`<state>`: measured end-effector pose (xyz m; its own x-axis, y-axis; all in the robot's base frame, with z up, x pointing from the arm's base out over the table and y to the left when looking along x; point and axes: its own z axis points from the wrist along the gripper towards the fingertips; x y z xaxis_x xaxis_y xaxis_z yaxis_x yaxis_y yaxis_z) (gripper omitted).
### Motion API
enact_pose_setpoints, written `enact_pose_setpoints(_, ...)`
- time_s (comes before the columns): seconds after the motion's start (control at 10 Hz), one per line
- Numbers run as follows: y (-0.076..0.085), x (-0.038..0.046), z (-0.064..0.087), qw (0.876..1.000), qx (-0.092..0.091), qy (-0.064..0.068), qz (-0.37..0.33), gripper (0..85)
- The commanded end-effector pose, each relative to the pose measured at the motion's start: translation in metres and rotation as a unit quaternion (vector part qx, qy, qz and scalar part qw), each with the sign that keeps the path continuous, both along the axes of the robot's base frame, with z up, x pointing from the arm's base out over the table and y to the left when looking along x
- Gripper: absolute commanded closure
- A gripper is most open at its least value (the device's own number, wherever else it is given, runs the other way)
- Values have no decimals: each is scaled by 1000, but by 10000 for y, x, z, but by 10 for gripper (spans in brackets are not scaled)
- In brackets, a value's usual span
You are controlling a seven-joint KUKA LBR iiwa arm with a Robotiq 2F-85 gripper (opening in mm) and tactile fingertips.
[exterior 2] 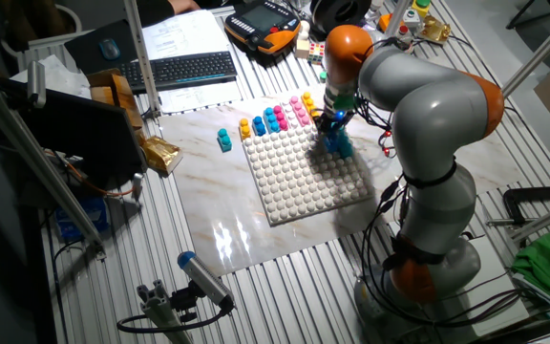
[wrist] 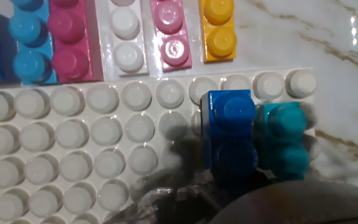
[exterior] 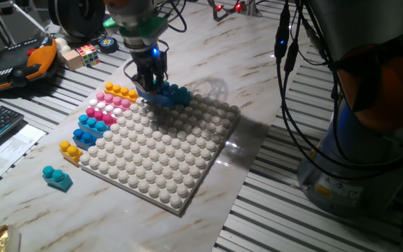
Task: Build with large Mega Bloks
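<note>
On the marble tabletop (exterior: 271, 140), nearest in one fixed view, a lone teal brick (exterior: 57, 177) lies off the corner of the white baseplate (exterior: 163, 157), apart from it. A yellow-orange brick (exterior: 69, 150) sits just beside the baseplate's left edge, and beyond it along that edge come a blue brick (exterior: 89, 126), pink bricks (exterior: 103, 110) and another yellow-orange brick (exterior: 120, 91). Most of the baseplate's studs are bare, with open marble on its right side.

The arm (exterior 2: 428, 105) arches over from the right and comes down nearly vertical at the baseplate's far edge. The gripper (exterior: 150, 82) is low, holding a blue brick (wrist: 230, 127) just above the baseplate at that edge with a teal brick (wrist: 283, 140) touching its side. The fingers grip the blue brick; the hand view is blurred and dark there.

Farther back, a puzzle cube (exterior: 87, 53) lies near an orange-and-black pendant (exterior: 16, 63).
</note>
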<state>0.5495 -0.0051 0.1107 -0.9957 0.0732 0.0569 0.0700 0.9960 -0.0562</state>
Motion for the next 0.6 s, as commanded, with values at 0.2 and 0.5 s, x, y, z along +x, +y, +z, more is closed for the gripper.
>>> enact_pose_setpoints(0.2, 50, -93, -88, 1000, -4, 2, 17, 840)
enact_pose_setpoints(0.5, 33, -141, -191, 1000, -1, -4, 19, 840)
